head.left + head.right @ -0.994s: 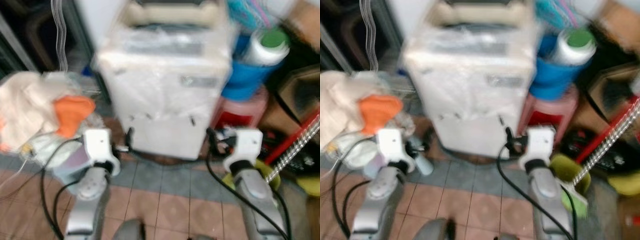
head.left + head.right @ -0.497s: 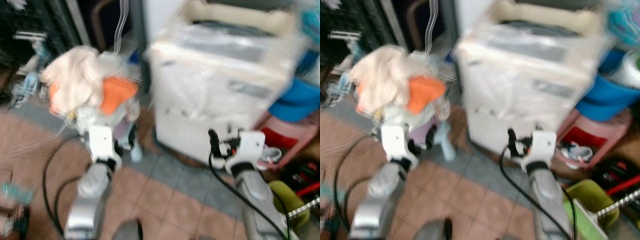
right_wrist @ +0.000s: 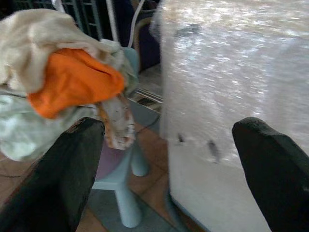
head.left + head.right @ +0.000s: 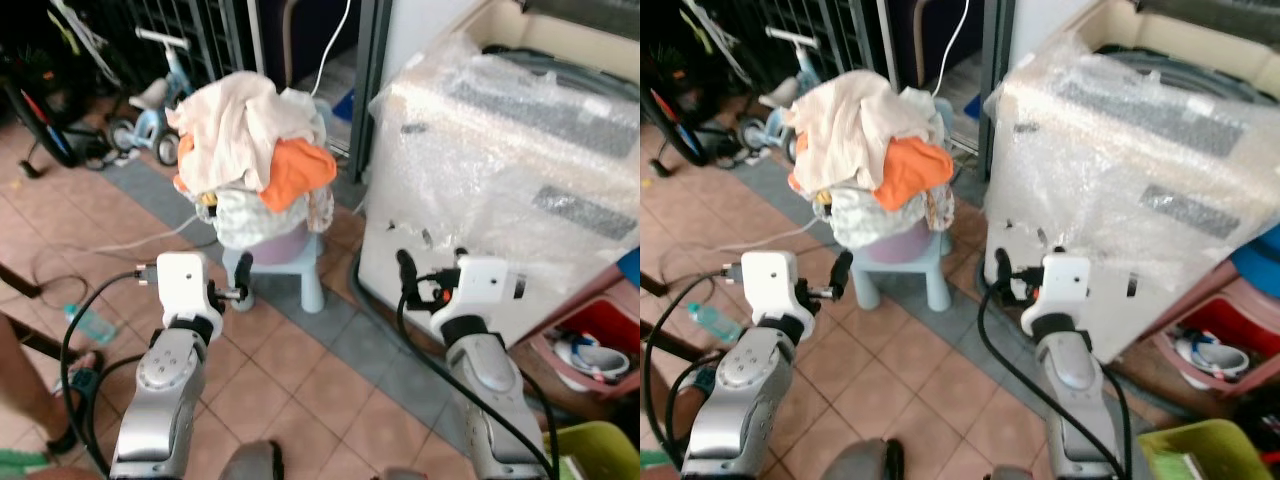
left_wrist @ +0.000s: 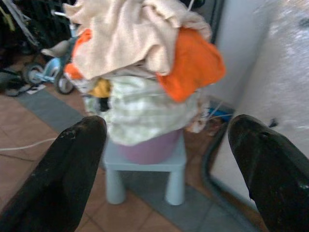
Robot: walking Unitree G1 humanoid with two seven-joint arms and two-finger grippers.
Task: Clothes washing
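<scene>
A heap of clothes (image 4: 245, 135), cream on top with an orange garment (image 4: 300, 170) and a green-checked one below, fills a purple basin (image 4: 272, 246) on a pale blue stool (image 4: 311, 283). To its right stands the washing machine (image 4: 520, 180), wrapped in bubble plastic. My left gripper (image 4: 238, 284) is open and held low in front of the stool, apart from it. In the left wrist view the left gripper (image 5: 166, 126) frames the heap (image 5: 140, 43). My right gripper (image 4: 408, 282) is open by the machine's lower front corner, holding nothing.
A child's tricycle (image 4: 150, 100) and a barred gate stand at the back left. A plastic bottle (image 4: 90, 322) and a white cable (image 4: 130, 245) lie on the tiled floor. A person's leg (image 4: 15, 350) is at the left edge. A red stool (image 4: 590, 350) and a yellow-green bin (image 4: 600, 450) crowd the right.
The whole view has swung left and sharpened, so the clothes heap now stands ahead and the machine to the right. Both arms keep their raised pose with fingers apart.
</scene>
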